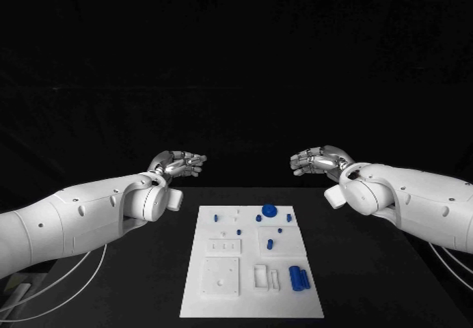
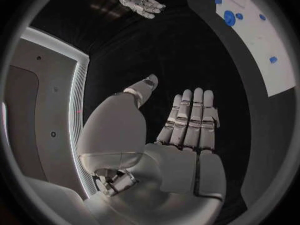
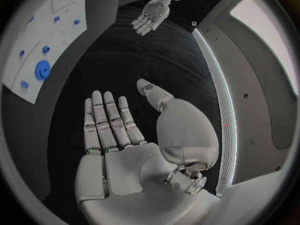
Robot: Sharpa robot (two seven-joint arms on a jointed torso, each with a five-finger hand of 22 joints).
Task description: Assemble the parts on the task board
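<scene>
The white task board (image 1: 219, 304) lies in the middle of the black table. Small blue parts stand near its far end, among them a round blue disc (image 1: 269, 208), and two blue cylinders (image 1: 299, 278) lie near its front right. My left hand (image 1: 178, 164) hovers beyond the board's far left corner, fingers partly curled and close together, holding nothing (image 2: 181, 122). My right hand (image 1: 320, 162) hovers beyond the far right corner, likewise part open and empty (image 3: 115, 122). The board's far end with the blue disc (image 2: 230, 18) (image 3: 42, 69) shows in both wrist views.
The board carries white raised blocks and sockets (image 1: 222, 273) along its near half. Black table surface (image 1: 394, 287) runs on both sides of the board. White cables (image 1: 59, 290) hang under my left arm.
</scene>
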